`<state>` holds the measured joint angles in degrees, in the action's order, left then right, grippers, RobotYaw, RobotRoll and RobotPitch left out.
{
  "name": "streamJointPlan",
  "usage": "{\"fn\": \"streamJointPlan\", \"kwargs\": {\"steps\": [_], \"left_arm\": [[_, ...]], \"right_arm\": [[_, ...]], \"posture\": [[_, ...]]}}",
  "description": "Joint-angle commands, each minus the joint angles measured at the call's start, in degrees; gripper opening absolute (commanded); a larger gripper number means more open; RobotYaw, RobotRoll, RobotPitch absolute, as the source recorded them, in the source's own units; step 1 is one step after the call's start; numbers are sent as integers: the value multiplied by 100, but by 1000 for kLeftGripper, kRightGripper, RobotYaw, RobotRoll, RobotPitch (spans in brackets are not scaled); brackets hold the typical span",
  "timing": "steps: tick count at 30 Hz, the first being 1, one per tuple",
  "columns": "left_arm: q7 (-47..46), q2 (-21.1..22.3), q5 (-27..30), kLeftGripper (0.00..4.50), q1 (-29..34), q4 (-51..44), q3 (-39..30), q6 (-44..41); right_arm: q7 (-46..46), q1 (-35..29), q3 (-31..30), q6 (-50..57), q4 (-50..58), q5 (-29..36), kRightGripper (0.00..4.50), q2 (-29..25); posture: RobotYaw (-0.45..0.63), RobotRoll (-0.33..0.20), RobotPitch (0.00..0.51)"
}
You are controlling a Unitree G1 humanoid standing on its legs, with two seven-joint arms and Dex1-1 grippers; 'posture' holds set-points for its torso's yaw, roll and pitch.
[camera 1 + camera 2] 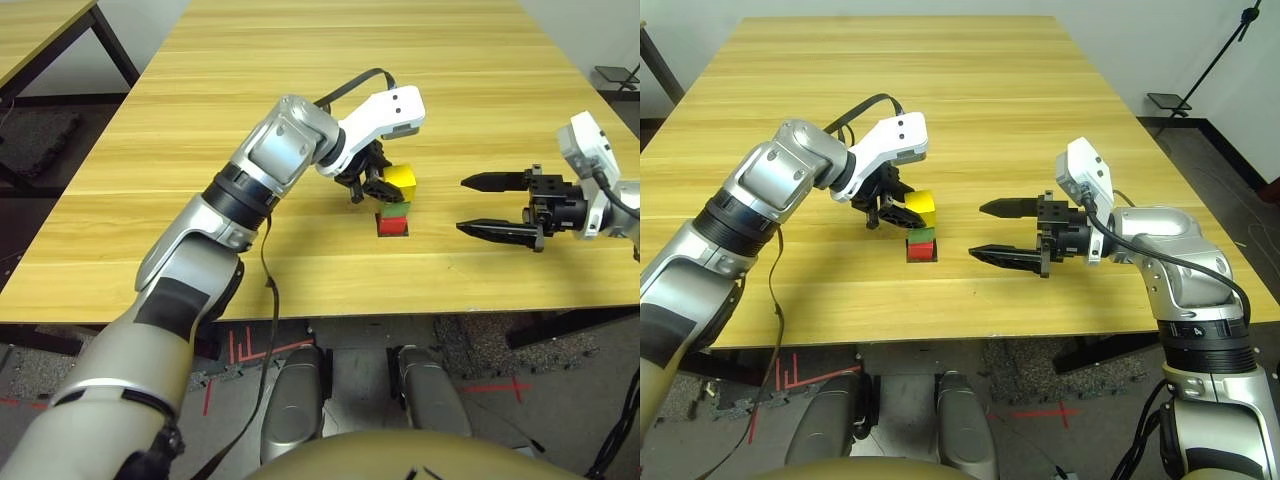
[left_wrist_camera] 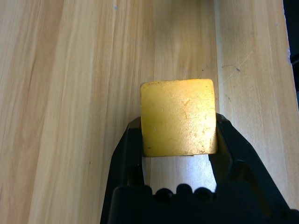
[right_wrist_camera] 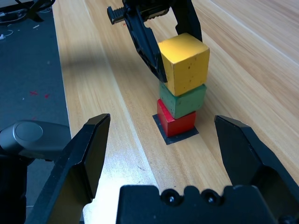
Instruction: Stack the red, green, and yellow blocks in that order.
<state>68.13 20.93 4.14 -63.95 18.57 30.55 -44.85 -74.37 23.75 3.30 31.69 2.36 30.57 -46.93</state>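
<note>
At centre frame, the left claw [image 1: 902, 213] pinches the yellow block [image 3: 184, 64] atop the green block [image 3: 183, 100], which sits on the red block [image 3: 176, 122] over a black patch [image 3: 176, 135] on the surface [image 1: 970, 100]. At right, the right claw [image 1: 982, 230] stands spread, apart from the stack.

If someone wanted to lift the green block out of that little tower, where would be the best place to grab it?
Probably by the green block's two bare side faces, coming in level from the right gripper's side. Its top is covered by the yellow block, held in the left gripper, and its underside rests on the red block.
</note>
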Motion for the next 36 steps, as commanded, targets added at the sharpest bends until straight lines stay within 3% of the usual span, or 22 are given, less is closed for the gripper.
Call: {"fn": "streamJointPlan", "kwargs": {"steps": [1, 5, 10, 12, 15, 18, 20, 25, 28, 36], "left_arm": [[-57, -53, -90, 2883, 124, -15, 49, 94], [-124, 52, 186, 4416, 239, -642, -307, -378], [-810, 450, 883, 4467, 387, -2099, -1965, -1905], [-1509, 317, 924, 4467, 410, -2402, -2789, -2419], [-2841, -99, 747, 4467, 775, -2791, -4139, -2347], [-4203, -740, 496, 4467, 2004, -3237, -5358, -1253], [-4609, -966, 339, 4467, 2914, -3398, -5476, -348], [-5028, -1201, 317, 4467, 4136, -3141, -5352, 1011], [-5171, -1100, 285, 4467, 4438, -2746, -5418, 1863], [-5555, -741, 330, 4467, 4579, -1975, -5409, 2982]], "right_arm": [[45, -86, 160, 28, 110, 121, 4500, -67], [76, -192, 317, 87, 164, 168, 4500, -162], [227, -413, 949, 208, -111, 294, 4500, -526], [375, -490, 1313, 147, -506, 307, 4500, -591], [835, -495, 1769, -508, -1565, -29, 4500, -513], [1562, -178, 2157, -1489, -2937, -258, 4500, -205], [1943, 50, 2322, -2232, -3920, -456, 4500, -144], [2225, 407, 2276, -3522, -5611, -927, 4500, -335], [2374, 682, 2216, -3938, -6283, -1102, 4500, -366], [2666, 1181, 2097, -4507, -7142, -1422, 4500, -268]], "posture": [[-133, -40, 94], [-143, -52, 90], [-128, -73, 81], [-88, -86, 73], [-56, -89, 69], [-48, -105, 75], [-42, -108, 80], [-20, -106, 91], [-20, -105, 88], [-9, -97, 75]]}}
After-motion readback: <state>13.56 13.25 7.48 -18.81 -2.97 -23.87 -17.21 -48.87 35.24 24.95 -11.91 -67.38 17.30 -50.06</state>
